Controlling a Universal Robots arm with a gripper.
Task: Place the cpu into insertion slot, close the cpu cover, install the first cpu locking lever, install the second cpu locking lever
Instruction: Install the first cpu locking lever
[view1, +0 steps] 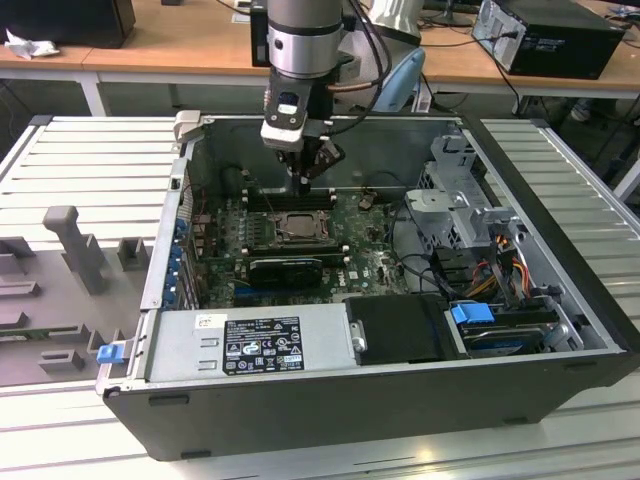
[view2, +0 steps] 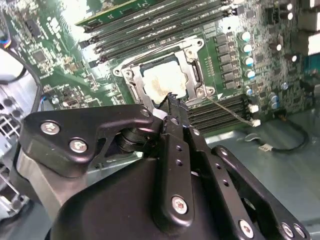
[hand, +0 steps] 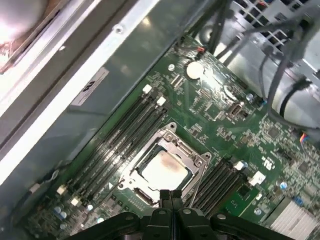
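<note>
Grey metal cpu cover (view1: 316, 228) lies flat on the board, with the gripper (view1: 305, 170) just above it. Second wrist view: cpu (view2: 165, 80) seated in the insertion slot (view2: 150, 67); fingers pinched together and empty, probably for pushing. First wrist view: fingertips (hand: 165, 197) at the socket edge.

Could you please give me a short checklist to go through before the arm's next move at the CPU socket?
1. cpu seated flat, pale face up: ok.
2. cpu cover down around the chip: ok.
3. Both locking levers latched: cannot tell.
4. gripper shut, carrying nothing: ok.
5. Gripper tip close over the cover's edge, in both wrist views: ok.
</note>
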